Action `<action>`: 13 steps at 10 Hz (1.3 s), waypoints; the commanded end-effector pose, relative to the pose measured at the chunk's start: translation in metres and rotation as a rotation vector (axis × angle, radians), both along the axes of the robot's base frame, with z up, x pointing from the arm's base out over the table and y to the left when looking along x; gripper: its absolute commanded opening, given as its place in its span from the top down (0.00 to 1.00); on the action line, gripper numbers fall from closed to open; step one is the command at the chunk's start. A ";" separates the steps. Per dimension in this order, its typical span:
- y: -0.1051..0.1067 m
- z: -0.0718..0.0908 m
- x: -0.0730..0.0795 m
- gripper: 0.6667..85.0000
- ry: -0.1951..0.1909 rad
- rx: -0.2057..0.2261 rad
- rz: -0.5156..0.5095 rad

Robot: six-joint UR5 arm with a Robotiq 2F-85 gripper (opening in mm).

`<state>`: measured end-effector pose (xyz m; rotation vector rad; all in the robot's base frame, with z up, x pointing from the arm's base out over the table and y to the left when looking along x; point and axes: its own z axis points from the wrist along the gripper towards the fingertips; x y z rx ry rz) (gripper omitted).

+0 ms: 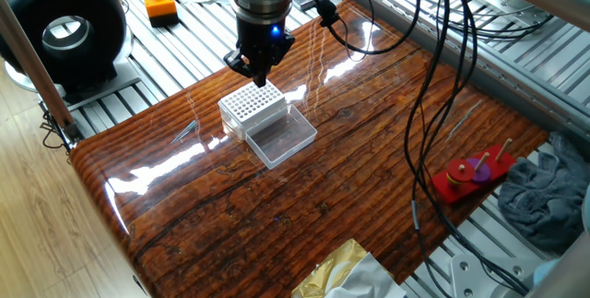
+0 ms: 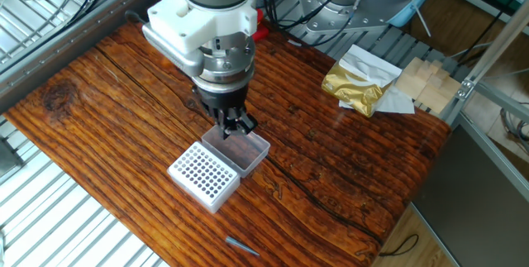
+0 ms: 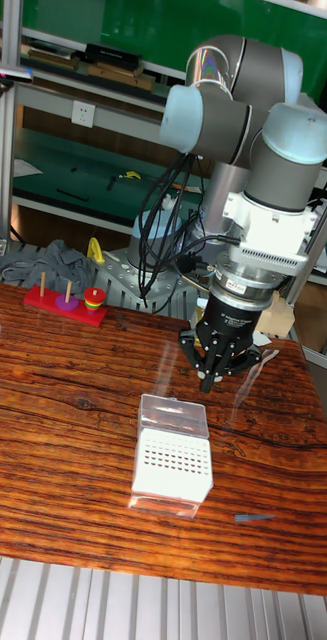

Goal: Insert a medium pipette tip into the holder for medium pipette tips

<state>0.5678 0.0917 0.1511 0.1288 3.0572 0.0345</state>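
Robotics lab or workshop. Glossy wooden tabletop point(image 1: 350, 178) mounted on aluminium extrusion framing point(image 1: 516, 49), loose black cables point(image 1: 433, 77) hanging over its far edge, orange emergency-stop box point(image 1: 160, 1) off the far-left corner. Tall view: metal shelving point(image 3: 43, 160), wall socket point(image 3: 81, 113), green backdrop point(image 3: 173, 25) behind the arm point(image 3: 243, 130).

Grey arm point(image 3: 245, 110), pale-blue joint caps, white wrist, black jaws

gripper point(image 2: 235, 126) grasp unclear, fingertip contents too small
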 end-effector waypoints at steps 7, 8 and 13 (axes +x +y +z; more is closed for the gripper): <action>0.050 0.007 0.026 1.00 0.142 0.005 -0.010; 0.061 0.006 0.032 1.00 0.148 0.026 -0.011; 0.106 -0.003 0.051 1.00 0.157 0.043 -0.041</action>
